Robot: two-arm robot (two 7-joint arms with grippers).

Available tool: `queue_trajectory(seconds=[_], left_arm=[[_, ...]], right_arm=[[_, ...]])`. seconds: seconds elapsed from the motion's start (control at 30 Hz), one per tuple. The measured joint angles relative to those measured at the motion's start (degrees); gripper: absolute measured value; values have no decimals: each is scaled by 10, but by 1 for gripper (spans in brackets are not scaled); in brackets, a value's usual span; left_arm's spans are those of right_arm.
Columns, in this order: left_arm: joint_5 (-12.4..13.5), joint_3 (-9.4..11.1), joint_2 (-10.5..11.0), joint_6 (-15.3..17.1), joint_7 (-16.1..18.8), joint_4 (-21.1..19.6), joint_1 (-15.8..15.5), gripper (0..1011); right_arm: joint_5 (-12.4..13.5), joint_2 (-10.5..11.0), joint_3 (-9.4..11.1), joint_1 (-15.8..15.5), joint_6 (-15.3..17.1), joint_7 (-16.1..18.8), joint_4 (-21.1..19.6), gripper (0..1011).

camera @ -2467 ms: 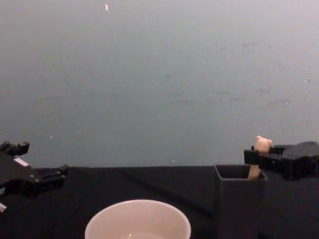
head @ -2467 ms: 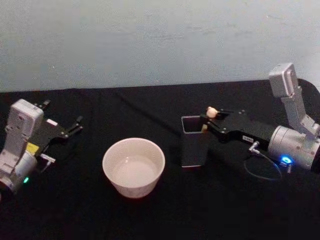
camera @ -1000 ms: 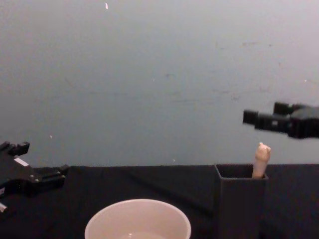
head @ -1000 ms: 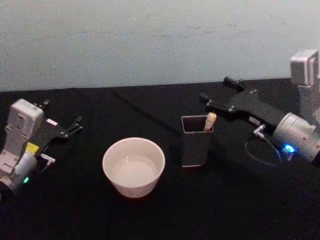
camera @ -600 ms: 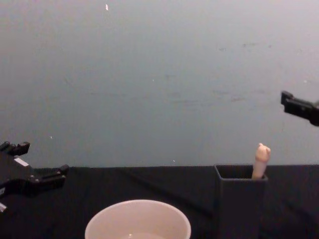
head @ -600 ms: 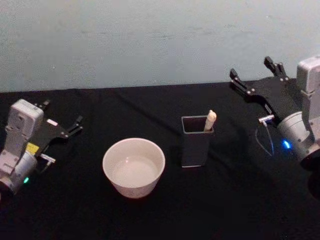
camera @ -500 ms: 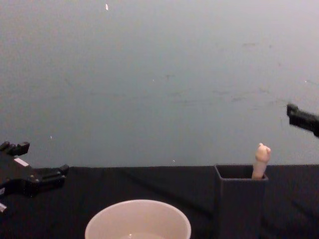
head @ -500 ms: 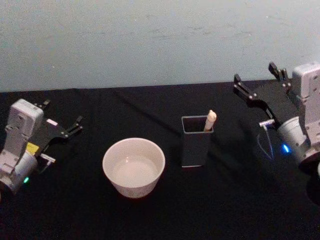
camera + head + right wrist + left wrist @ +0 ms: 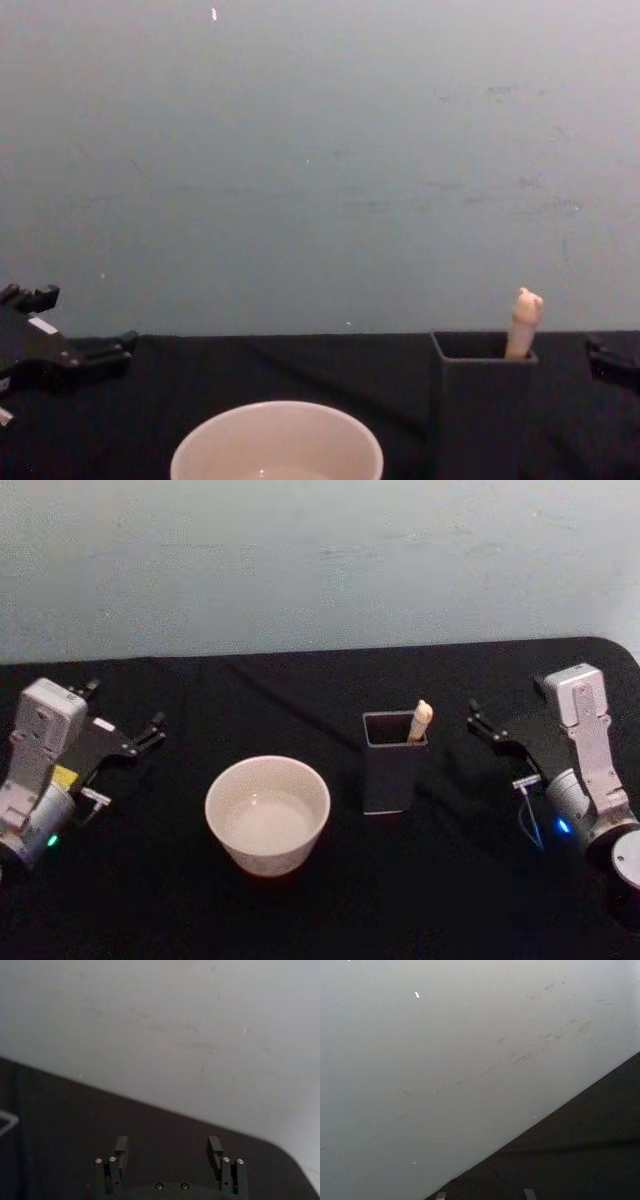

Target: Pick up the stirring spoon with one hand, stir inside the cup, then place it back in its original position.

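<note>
The stirring spoon (image 9: 420,720) stands in the dark grey square holder (image 9: 392,765), its original position; only the beige handle with the bear head (image 9: 524,318) pokes above the rim. Left of the holder (image 9: 482,412) sits the cream-white cup (image 9: 267,815), whose rim shows at the bottom of the chest view (image 9: 277,442). My right gripper (image 9: 508,712) is open at the table's right side, apart from the holder, with nothing between its fingers (image 9: 215,1145). My left gripper (image 9: 124,710) is parked open at the far left (image 9: 68,325).
A black cloth covers the table (image 9: 330,910), and a pale blue-grey wall (image 9: 320,560) rises right behind its far edge. A thin cable loop (image 9: 527,815) hangs by the right wrist.
My right gripper let go of the spoon handle, lifted, swung back to the right and came down partway at the table's right side. The spoon stays in the holder. The left arm has not moved.
</note>
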Motion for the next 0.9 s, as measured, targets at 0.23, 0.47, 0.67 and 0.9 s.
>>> queue_trajectory(seconds=[0.23, 0.47, 0.67, 0.9], left_arm=[[0, 0, 0, 0, 0, 0, 0, 1001], [0, 0, 0, 0, 0, 0, 0, 1001], [0, 0, 0, 0, 0, 0, 0, 1001], [0, 0, 0, 0, 0, 0, 0, 1001]], right_arm=[[9, -10, 11, 4, 43, 14, 16, 1000], [9, -11, 12, 5, 45, 14, 17, 1002], [9, -10, 11, 5, 43, 14, 16, 1002], [9, -10, 11, 4, 41, 13, 16, 1002]])
